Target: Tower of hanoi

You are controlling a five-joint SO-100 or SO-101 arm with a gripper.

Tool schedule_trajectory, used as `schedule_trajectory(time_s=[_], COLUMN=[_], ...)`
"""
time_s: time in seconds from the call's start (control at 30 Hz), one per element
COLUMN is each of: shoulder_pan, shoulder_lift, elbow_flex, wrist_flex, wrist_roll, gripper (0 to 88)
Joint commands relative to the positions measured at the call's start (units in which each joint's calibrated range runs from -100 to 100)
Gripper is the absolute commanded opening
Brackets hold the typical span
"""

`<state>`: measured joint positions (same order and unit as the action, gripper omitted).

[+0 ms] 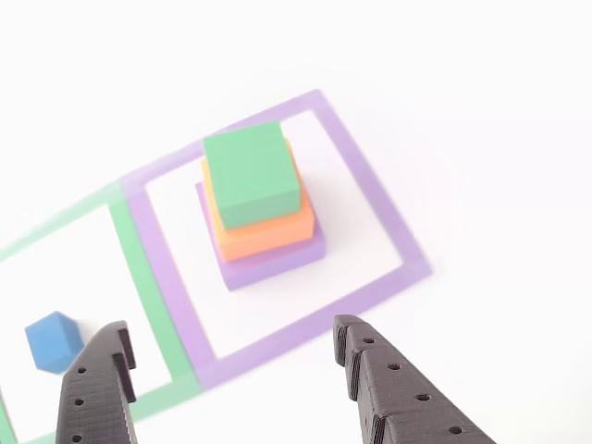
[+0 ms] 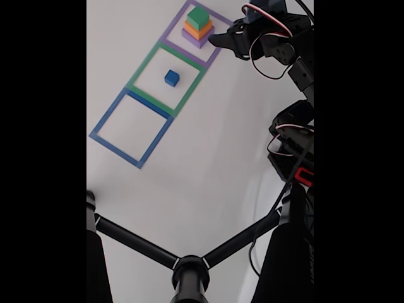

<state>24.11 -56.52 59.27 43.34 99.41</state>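
Bright even light, white table [image 1: 481,139] washed out to glare, faint soft shadows, near gripper fingers [image 1: 407,393] slightly blurred, fixed view dimmer, black side bars.

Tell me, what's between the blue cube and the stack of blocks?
In the fixed view, tape borders: the green square's edge and the purple square's edge lie side by side between the blue cube and the stack. Otherwise bare white table.

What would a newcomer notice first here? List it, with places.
The stack in the purple square: green block on orange block on purple block. Next, the lone blue cube in the green square beside it, and the open gripper just short of the stack.
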Motion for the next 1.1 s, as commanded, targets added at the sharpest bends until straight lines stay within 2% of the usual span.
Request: schedule_trajectory(time_s=[0.0,0.3,0.57,1.07], shoulder_pan=[1.9,2.0,-0.6,0.5], shoulder_lift=[2.9,12.1,21.7,30.6], elbow_flex=[4.3,15.3,18.9,18.9], wrist_flex=[-12.0,-38.8,-56.4,-68.7], wrist_roll=[0.6,0.6,0.6,0.6], gripper=[29.4,33.5,35.3,36.5])
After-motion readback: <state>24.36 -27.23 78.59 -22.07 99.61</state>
